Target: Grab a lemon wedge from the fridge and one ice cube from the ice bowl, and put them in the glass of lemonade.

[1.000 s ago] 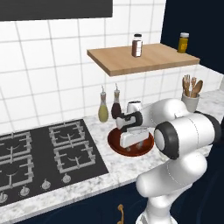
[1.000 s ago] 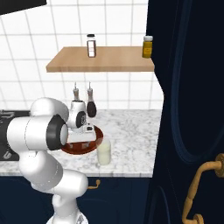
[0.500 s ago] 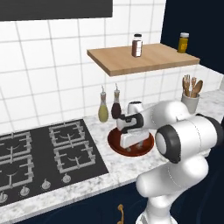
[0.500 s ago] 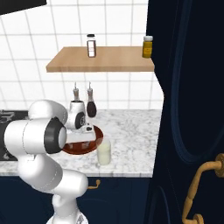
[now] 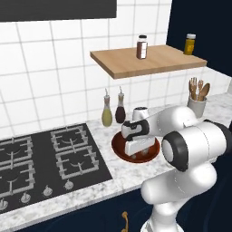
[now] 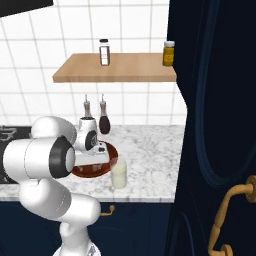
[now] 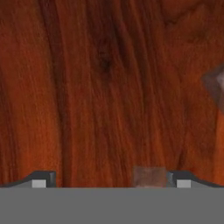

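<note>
Gripper (image 7: 109,177) down in ice bowl (image 5: 118,148), jaws spread wide, nothing held. Ice cube (image 7: 149,177) sits by one fingertip, maybe touching. Glass of lemonade (image 6: 119,174) just beside bowl.

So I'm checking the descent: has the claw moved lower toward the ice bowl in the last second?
Yes. In the left base view the claw has sunk slightly toward the ice bowl, judged against the two bottles behind, which stayed put.

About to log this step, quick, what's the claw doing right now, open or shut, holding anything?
Claw: open, down inside the ice bowl, jaws either side of an ice cube, nothing gripped yet.
</note>
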